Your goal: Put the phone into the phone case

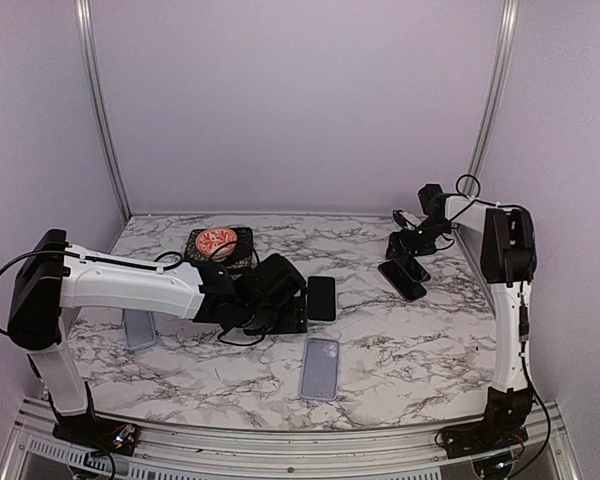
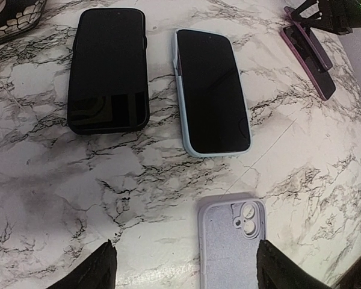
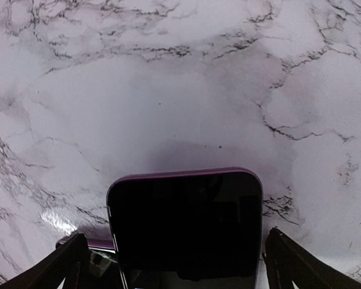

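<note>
Lavender silicone phone case [image 2: 231,241] lies flat on your white marble table [image 1: 400,340], just ahead of the left gripper [image 2: 189,265], whose fingers stand apart. Beyond it, a black-cased phone [image 2: 108,69] and a pale-blue-cased phone [image 2: 212,90] lie side by side. Your right gripper [image 3: 177,259], fingers spread wide, straddles a purple-rimmed dark phone [image 3: 186,223].
</note>
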`<state>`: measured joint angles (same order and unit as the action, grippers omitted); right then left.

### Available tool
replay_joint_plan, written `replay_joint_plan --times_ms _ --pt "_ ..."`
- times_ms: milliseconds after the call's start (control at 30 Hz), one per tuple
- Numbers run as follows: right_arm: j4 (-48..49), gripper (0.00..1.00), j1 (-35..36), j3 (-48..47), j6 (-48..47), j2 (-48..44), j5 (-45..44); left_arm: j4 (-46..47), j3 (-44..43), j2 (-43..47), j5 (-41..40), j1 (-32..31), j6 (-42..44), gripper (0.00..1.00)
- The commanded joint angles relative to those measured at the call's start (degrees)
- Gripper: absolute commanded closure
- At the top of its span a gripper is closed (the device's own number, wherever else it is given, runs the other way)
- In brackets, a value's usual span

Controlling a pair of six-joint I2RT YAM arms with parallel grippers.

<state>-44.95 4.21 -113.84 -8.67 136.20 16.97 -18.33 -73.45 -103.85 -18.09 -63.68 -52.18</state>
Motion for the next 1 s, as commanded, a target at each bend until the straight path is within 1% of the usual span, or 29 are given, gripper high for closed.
replay_joint_plan --times_ms 0,100,133,167,267,367,467,600,800,900,967 --pt "-4.6 0.01 -0.1 -1.8 -3.2 1.7 0.2 0.3 0.1 -0.7 -0.3 0.4 1.1 0.19" --pt "-5.4 0.06 -0.1 -0.6 -4.0 2.0 -3.7 0.4 0.1 -1.0 0.1 0.7 1.1 0.19" --pt "-5.0 0.08 0.0 0.3 -3.9 1.5 -5.0 0.5 0.2 -0.9 0.1 0.8 1.0 0.19" --pt "-4.8 0.13 0.0 1.0 -3.9 1.0 -5.9 0.4 0.3 -1.0 0.2 1.0 1.0 0.19" --pt "-5.0 0.2 0.0 2.9 -3.5 -0.4 -8.4 0.6 0.5 -1.1 0.4 1.3 0.9 0.19" --pt "-5.1 0.29 -0.1 5.4 -2.2 -2.7 -11.6 0.6 0.6 -1.0 0.6 1.5 1.0 0.19" --pt "-3.9 0.34 -0.1 9.3 -1.3 -5.5 -13.8 0.5 0.9 -0.5 0.3 1.8 1.0 0.19" --pt "-2.9 0.35 -0.7 14.4 2.2 -8.7 -19.6 0.5 1.7 0.4 0.0 2.0 0.8 0.19" --pt "-2.2 0.38 -3.5 23.8 6.9 -14.2 -20.7 0.5 4.0 2.8 -0.5 2.0 0.2 0.19" --pt "-2.1 0.37 -3.5 28.5 8.1 -16.8 -21.5 0.4 4.9 3.9 -0.7 2.0 0.2 0.2" --pt "-2.3 0.34 -3.6 30.3 8.3 -17.8 -21.7 0.5 5.0 4.2 -0.6 2.0 0.6 0.2"
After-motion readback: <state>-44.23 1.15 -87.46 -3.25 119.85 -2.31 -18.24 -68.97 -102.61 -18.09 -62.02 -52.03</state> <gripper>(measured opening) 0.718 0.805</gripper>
